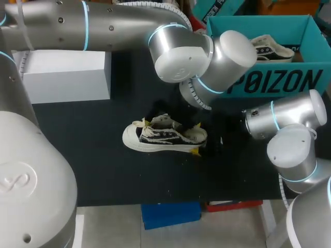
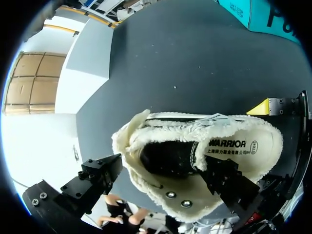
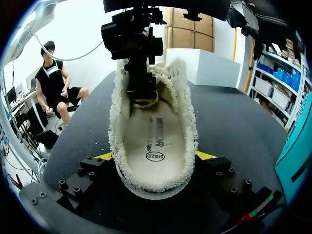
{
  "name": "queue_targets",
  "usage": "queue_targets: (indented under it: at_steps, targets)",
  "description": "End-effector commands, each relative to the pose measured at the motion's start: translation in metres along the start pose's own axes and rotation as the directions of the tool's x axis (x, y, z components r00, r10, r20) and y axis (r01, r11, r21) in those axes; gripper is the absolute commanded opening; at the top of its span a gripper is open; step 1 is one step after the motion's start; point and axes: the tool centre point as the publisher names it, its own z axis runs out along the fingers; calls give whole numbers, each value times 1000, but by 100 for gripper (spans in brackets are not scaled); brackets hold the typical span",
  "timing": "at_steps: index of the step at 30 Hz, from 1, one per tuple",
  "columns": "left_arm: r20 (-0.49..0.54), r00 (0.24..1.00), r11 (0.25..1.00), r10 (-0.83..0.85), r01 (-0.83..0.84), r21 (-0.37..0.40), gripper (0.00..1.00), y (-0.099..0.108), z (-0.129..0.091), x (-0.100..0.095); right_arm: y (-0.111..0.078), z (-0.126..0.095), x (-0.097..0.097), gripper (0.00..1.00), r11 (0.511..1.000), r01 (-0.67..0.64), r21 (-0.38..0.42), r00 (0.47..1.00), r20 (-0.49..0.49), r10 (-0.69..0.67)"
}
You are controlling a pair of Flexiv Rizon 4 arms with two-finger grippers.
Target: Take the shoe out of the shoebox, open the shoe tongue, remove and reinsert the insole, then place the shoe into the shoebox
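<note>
The white rectangular block (image 1: 67,75) sits well apart at left. Your left gripper (image 2: 165,168), fingers apart, dips one into the fleece-lined black-and-white shoe (image 1: 163,137) on the black surface (image 1: 93,160), likely to grip the tongue. Your right gripper (image 3: 155,157) has its fingers clamped on the heel, steadying it. The teal cardboard shoebox (image 1: 269,80) behind holds another shoe (image 1: 271,47).

The dark matte table (image 1: 103,170) carries a white rectangular block (image 1: 64,75) far left, a teal cardboard shoebox (image 1: 274,82) far right, and a black-and-white fleece-lined sneaker (image 1: 163,137) mid-table.
</note>
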Motion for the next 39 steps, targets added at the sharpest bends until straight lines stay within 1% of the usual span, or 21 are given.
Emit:
queue_targets:
  at_steps: [1,2,3,5,6,13,15,16,18,20,21,27,31,34,39]
  targets:
    - [10,1000,1000,16,-16,4,56,-1,-1,2,-1,4,1,0,1000,-1,0,1000,1,1]
    - [9,1000,1000,19,-19,4,52,-1,-1,2,-1,4,1,0,1000,-1,0,1000,1,1]
    - [11,1000,1000,25,-25,5,50,-2,-2,3,-1,4,1,0,1000,-1,0,1000,1,1]
    - [9,999,999,35,-35,13,37,-2,-5,4,-1,4,1,0,1000,-1,0,1000,1,1]
    - [9,999,999,37,-37,14,35,-2,-6,4,-1,4,1,0,1000,-1,0,1000,1,1]
    - [5,999,998,53,-53,21,35,-2,-9,6,-1,4,1,0,1000,-1,0,1000,1,1]
    - [3,998,998,55,-55,22,35,-3,-11,6,-1,4,1,0,1000,-1,0,1000,1,1]
    - [3,998,998,56,-56,23,32,-3,-11,6,-1,4,1,0,1000,-1,0,1000,1,1]
    - [2,998,998,57,-57,24,15,-3,-11,7,-1,4,1,0,1000,-1,0,1000,1,1]
    - [3,998,998,58,-58,26,2,-4,-12,7,-1,4,1,0,1000,-1,0,1000,1,1]
    - [2,998,998,58,-58,26,0,-4,-12,8,-1,4,1,0,1000,-1,0,1000,1,1]
    - [-19,998,997,64,-63,35,0,-4,-22,8,-1,4,1,0,1000,-1,0,1000,1,1]
    - [-43,996,996,74,-72,56,0,-2,-31,6,-1,4,1,0,1000,-1,0,1000,1,1]
    - [-57,995,995,78,-74,69,0,-2,-37,3,-1,4,1,0,1000,-1,0,1000,1,1]
    - [-96,992,993,76,-67,93,0,-1,-48,-9,-1,4,1,0,1000,-1,0,1000,1,1]
